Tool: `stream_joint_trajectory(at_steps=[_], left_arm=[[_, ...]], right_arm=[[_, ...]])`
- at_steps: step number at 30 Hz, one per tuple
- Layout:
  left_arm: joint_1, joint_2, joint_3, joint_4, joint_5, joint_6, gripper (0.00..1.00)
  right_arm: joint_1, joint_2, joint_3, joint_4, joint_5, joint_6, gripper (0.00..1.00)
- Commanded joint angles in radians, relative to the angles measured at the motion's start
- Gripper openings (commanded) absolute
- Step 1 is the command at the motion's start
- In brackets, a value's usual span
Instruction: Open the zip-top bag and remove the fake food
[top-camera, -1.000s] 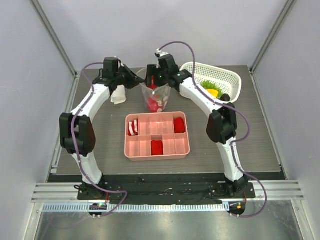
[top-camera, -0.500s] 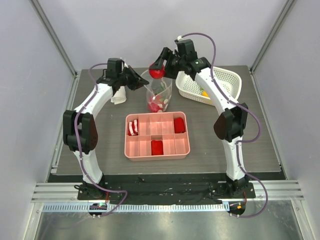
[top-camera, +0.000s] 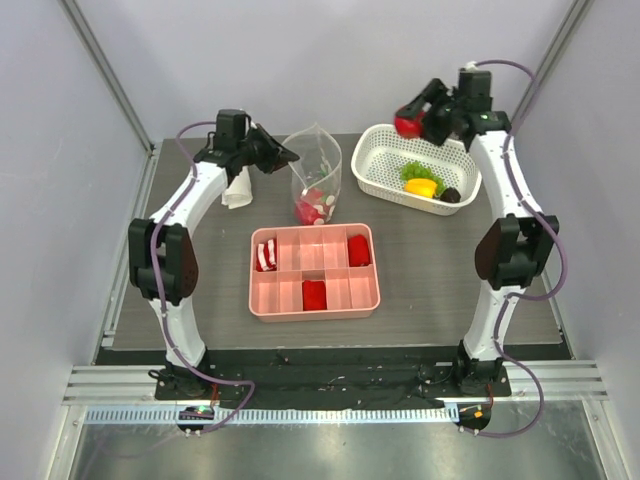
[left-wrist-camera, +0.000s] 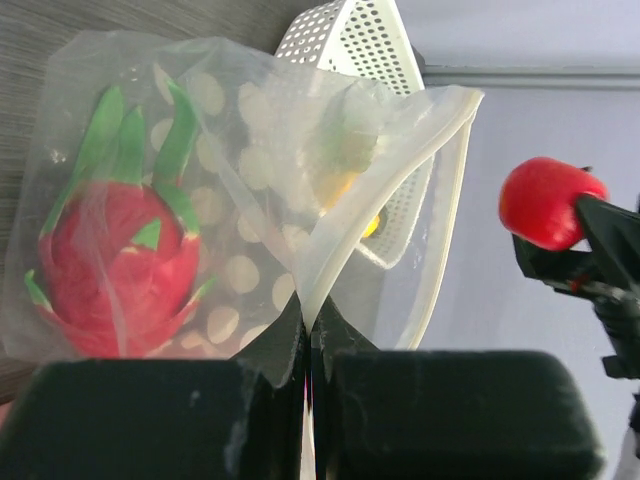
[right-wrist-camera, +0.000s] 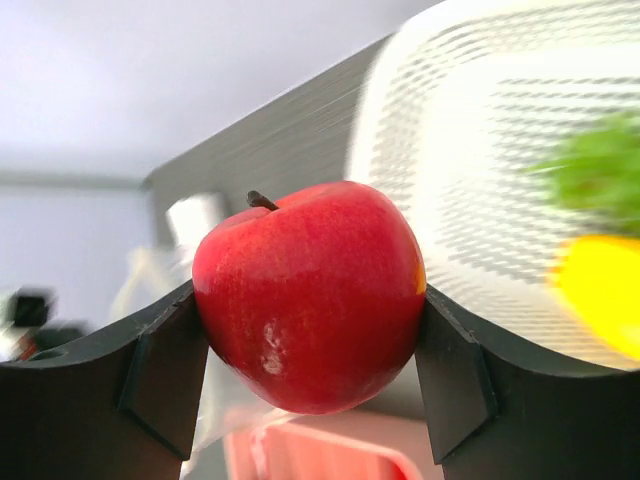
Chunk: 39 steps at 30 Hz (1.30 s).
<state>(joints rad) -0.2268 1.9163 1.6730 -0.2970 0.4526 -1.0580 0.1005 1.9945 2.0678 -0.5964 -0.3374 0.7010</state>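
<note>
The clear zip-top bag (top-camera: 318, 180) stands open at the back middle of the table, with a red and green dragon fruit (left-wrist-camera: 115, 255) inside. My left gripper (top-camera: 285, 157) is shut on the bag's zip rim (left-wrist-camera: 330, 255) and holds it up. My right gripper (top-camera: 410, 121) is shut on a red apple (right-wrist-camera: 310, 295) and holds it in the air above the back left rim of the white basket (top-camera: 378, 172). The apple also shows in the left wrist view (left-wrist-camera: 545, 202). The basket holds a green leafy piece (top-camera: 418, 170), a yellow pepper (top-camera: 422, 187) and a dark piece (top-camera: 452, 195).
A pink compartment tray (top-camera: 315, 296) with red blocks and a striped piece sits in the middle of the table. A white rolled cloth (top-camera: 238, 190) lies under my left arm. Grey walls close in the table's back and sides.
My right gripper took the red apple out of the bag, lifted it and carried it right to above the basket. My left gripper kept its hold on the bag's rim.
</note>
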Motion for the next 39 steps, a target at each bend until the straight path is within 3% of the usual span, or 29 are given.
stream_joint_trajectory(at_steps=[1, 6, 7, 8, 9, 10, 13, 17, 22, 29, 32, 35, 36, 39], left_arm=[[0.001, 0.023, 0.08, 0.042, 0.003, -0.043, 0.0], [0.001, 0.039, 0.11, 0.044, 0.003, -0.06, 0.0], [0.0, 0.041, 0.111, 0.045, 0.004, -0.059, 0.0], [0.0, 0.041, 0.11, 0.047, 0.006, -0.059, 0.0], [0.001, 0.041, 0.11, 0.048, 0.009, -0.057, 0.0], [0.001, 0.043, 0.11, 0.052, 0.011, -0.056, 0.0], [0.001, 0.058, 0.123, 0.053, 0.04, -0.053, 0.0], [-0.008, 0.05, 0.129, 0.073, 0.049, -0.05, 0.0], [-0.011, 0.049, 0.137, 0.078, 0.054, -0.054, 0.0], [-0.014, 0.024, 0.11, 0.081, 0.054, -0.039, 0.0], [-0.014, 0.009, 0.085, 0.078, 0.054, -0.022, 0.0], [-0.017, -0.002, 0.06, 0.076, 0.057, -0.016, 0.0], [-0.016, -0.003, 0.056, 0.078, 0.06, -0.016, 0.0], [-0.017, -0.003, 0.048, 0.081, 0.07, -0.026, 0.0]], right_arm=[[-0.057, 0.018, -0.052, -0.051, 0.159, -0.165, 0.06], [-0.079, 0.147, 0.027, -0.106, 0.23, -0.29, 0.26], [-0.079, 0.186, 0.049, -0.115, 0.235, -0.308, 0.34], [-0.079, 0.197, 0.066, -0.124, 0.254, -0.322, 0.52], [-0.079, 0.21, 0.099, -0.147, 0.268, -0.327, 0.6], [-0.079, 0.216, 0.115, -0.16, 0.284, -0.328, 0.75], [-0.078, 0.195, 0.133, -0.193, 0.334, -0.33, 0.99], [-0.061, 0.156, 0.17, -0.287, 0.423, -0.345, 1.0], [-0.029, 0.112, 0.215, -0.356, 0.422, -0.324, 0.99], [0.197, 0.084, 0.391, -0.387, 0.292, -0.314, 0.98], [0.252, 0.058, 0.382, -0.3, 0.189, -0.206, 0.85], [0.303, 0.058, 0.376, -0.204, 0.135, -0.108, 0.6], [0.318, 0.066, 0.386, -0.192, 0.126, -0.088, 0.44], [0.335, 0.122, 0.442, -0.175, 0.095, -0.025, 0.28]])
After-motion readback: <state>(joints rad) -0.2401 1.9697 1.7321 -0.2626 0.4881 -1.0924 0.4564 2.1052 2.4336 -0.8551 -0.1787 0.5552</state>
